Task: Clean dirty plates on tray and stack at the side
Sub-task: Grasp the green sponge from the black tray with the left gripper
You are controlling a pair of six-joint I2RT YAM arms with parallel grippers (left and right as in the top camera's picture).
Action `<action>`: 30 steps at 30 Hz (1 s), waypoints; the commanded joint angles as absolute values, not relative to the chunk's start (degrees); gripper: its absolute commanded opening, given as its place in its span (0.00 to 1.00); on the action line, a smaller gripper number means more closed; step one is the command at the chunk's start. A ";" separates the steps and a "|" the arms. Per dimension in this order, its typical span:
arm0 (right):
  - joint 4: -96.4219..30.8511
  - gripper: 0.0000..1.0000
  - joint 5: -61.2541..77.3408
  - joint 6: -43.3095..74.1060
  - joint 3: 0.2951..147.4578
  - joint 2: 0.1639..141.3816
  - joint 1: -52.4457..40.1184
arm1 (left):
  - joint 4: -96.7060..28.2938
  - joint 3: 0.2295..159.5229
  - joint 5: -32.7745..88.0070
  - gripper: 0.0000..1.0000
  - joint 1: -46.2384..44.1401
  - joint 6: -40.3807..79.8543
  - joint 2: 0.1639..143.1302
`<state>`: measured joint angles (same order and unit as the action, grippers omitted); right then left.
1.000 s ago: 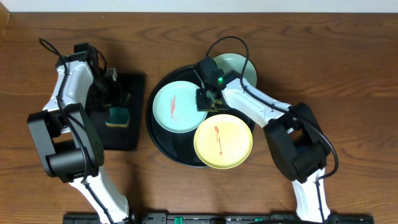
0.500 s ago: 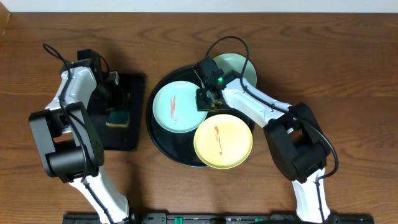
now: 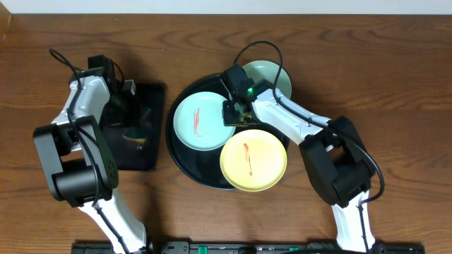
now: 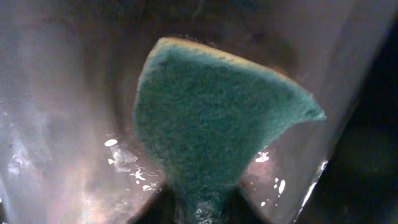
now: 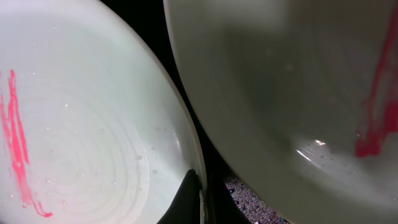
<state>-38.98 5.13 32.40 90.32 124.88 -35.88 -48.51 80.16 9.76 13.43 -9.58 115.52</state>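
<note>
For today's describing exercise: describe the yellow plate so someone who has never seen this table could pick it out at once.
Find the large round black tray mid-table. Of three small plates there, the yellow plate sits at its lower right edge in the overhead view. It alone is yellow; its two neighbours are pale mint.

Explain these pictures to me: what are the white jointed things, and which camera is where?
They are two robot arms at a wooden table. One picture looks down from above; the others come from wrist cameras. The left gripper pinches a green scouring sponge over the small rectangular black tray. The right gripper hangs low over the large round black tray, among three small round plastic plates: the near mint-blue plate, the yellow plate and the far mint-blue plate. Whether it grips anything is unclear.
</note>
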 commanded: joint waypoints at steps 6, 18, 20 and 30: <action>-38.59 0.01 2.79 30.74 90.15 126.45 -36.77 | -51.42 82.28 9.82 0.07 13.43 -9.30 115.02; -38.85 0.01 3.49 30.52 90.15 126.45 -36.73 | -54.54 85.65 9.82 0.07 13.19 -3.90 102.21; -39.13 0.01 3.49 30.50 90.15 126.45 -36.73 | -54.54 85.62 8.78 0.07 13.21 -3.77 101.34; -39.44 0.01 3.53 30.11 90.15 126.45 -36.73 | -53.45 84.95 6.83 0.08 12.78 -3.75 103.04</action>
<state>-38.87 5.13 31.75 90.35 124.88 -35.88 -53.87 84.99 7.75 13.17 -4.43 102.72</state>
